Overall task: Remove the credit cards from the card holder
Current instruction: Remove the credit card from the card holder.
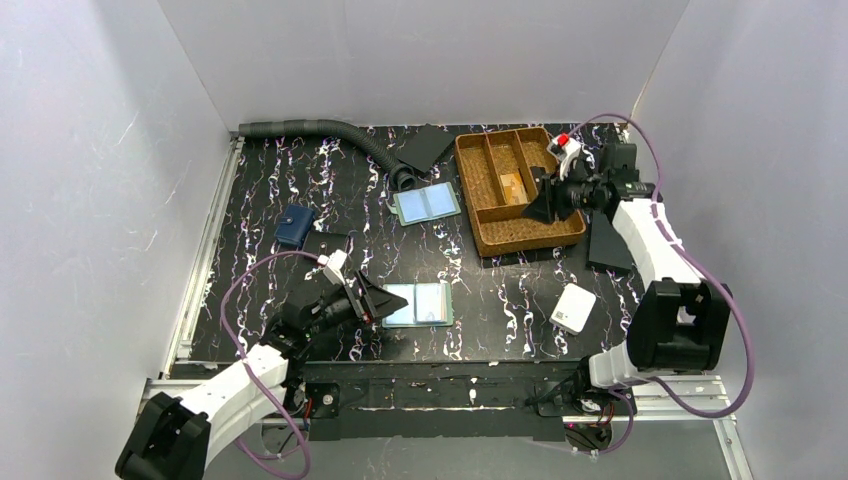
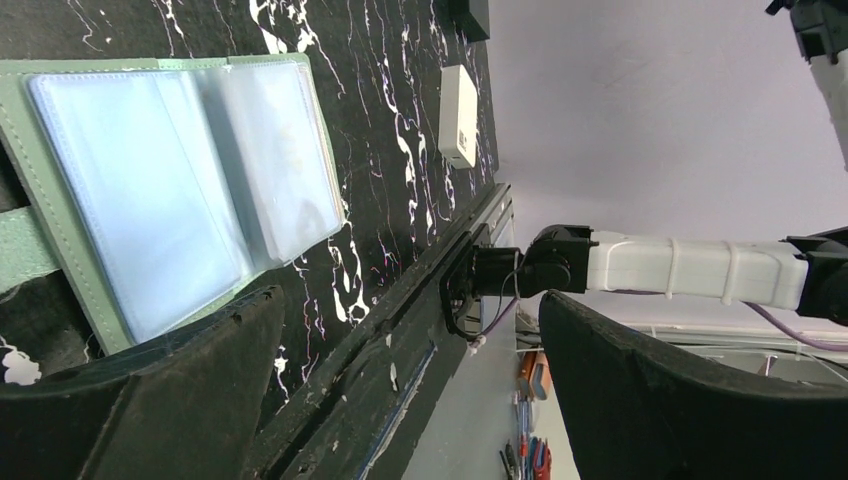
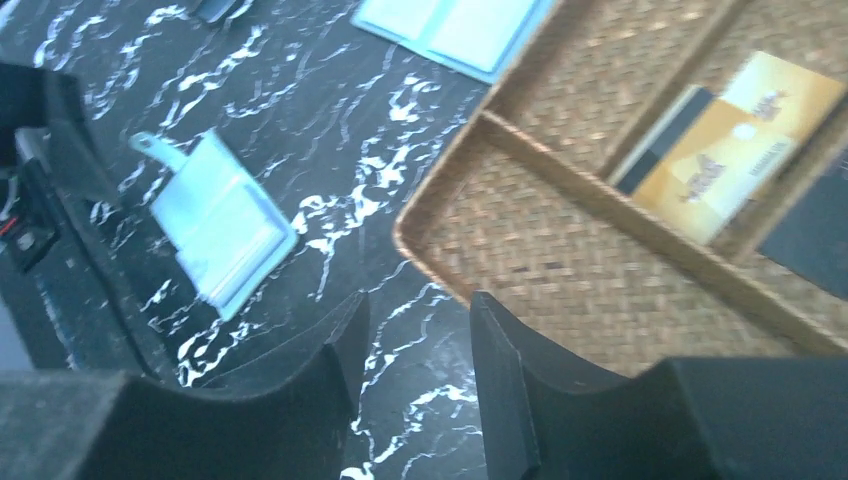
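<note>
A big black table (image 1: 300, 180) with white squiggles is filling the middle of the room. A brown woven basket (image 1: 468, 195) is sitting at its far right side.

The right gripper (image 1: 538, 200) is hanging over the basket. Its fingers are a little way apart and nothing is sitting between them. The left gripper (image 1: 382, 305) is hanging low near the front edge with its fingers spread very wide, holding nothing.

The card holder (image 1: 418, 305) is lying open and flat on the table, just beside the left gripper. It is showing its green edge and pale blue pockets. Another holder (image 1: 427, 203) is lying open near the basket's left wall.

A white box (image 1: 573, 307) is sitting near the right arm, and a small dark blue pouch (image 1: 294, 226) is lying on the left.

The credit cards (image 1: 513, 186) are lying inside the basket, in a middle part. An orange one is on top. I think a grey one with a dark stripe is peeking out under it, but that view is blurry.
</note>
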